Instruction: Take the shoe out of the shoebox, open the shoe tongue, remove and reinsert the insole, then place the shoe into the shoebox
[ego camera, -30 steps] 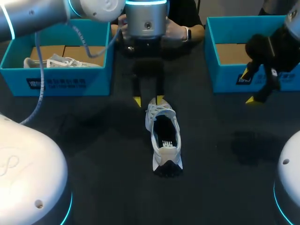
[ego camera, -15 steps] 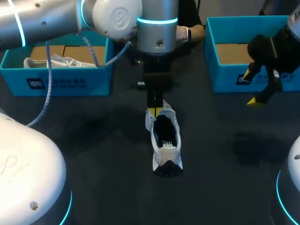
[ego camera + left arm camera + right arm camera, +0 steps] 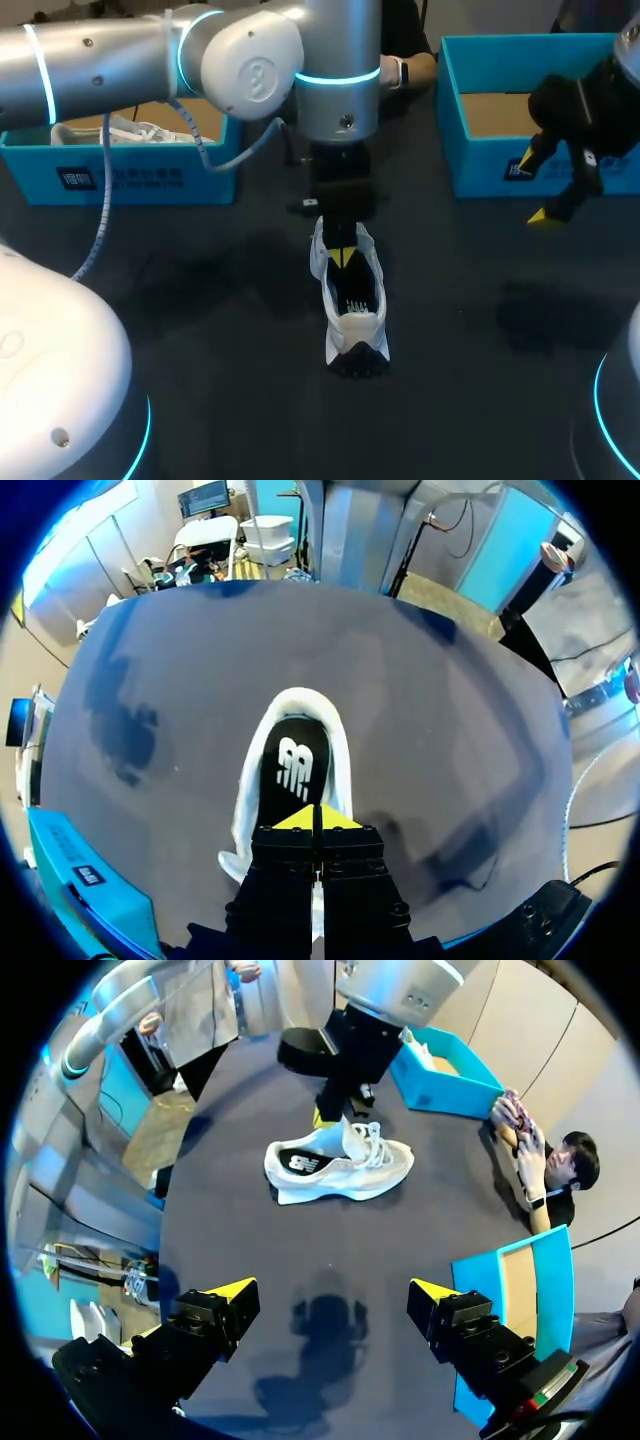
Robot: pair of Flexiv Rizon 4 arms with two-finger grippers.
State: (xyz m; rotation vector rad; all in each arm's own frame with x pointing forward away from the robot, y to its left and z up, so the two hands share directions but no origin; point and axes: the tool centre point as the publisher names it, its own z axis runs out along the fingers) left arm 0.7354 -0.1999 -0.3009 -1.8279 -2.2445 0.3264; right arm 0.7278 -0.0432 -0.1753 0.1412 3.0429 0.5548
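My left pincer (image 3: 342, 257) has dropped from beyond the sneaker's (image 3: 352, 325) far end into its opening, tips now pressed together over the insole (image 3: 295, 770). I judge insole removal is starting. The sneaker lies in the middle of the table (image 3: 220, 300). My right pincer (image 3: 332, 1287) hangs spread and empty at the right.

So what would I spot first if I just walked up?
A white shoe stands in the middle of the dark table, and the left gripper pokes its shut yellow tips into its opening. Off to the right, the right gripper hangs open near a blue shoebox.
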